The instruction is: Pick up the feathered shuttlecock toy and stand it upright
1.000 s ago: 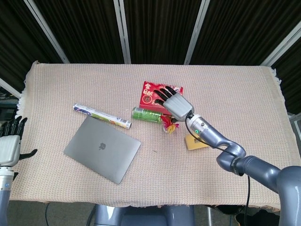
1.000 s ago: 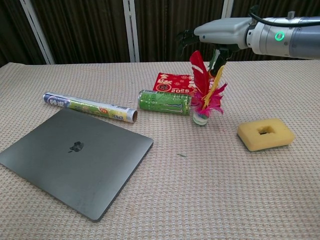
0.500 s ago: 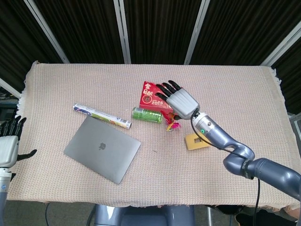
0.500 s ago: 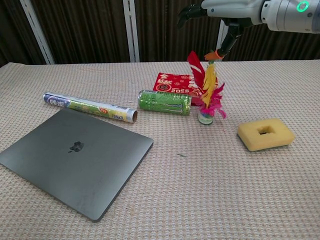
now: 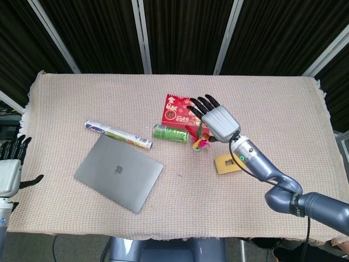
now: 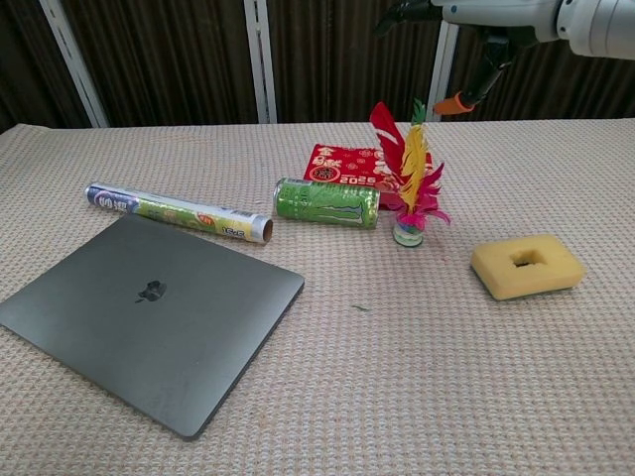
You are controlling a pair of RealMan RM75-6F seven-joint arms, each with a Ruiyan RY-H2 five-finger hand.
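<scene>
1. The shuttlecock toy (image 6: 409,193) stands upright on its base near the middle of the worktop (image 6: 496,397), just beside the end of a lying green can (image 6: 327,202) and in front of a red packet (image 6: 349,165).
2. The right hand (image 5: 215,119) hangs above it with fingers spread and nothing in them, clear of the feather tips in the chest view.
3. The left hand (image 5: 11,169) rests off the worktop's left edge, fingers spread and holding nothing.
4. Risk: the small base looks tippy; a finger brushing the feathers could topple it, or the can could roll into it.
5. In the chest view the right hand is cut off by the top edge; in the head view it leaves the toy in view.
</scene>
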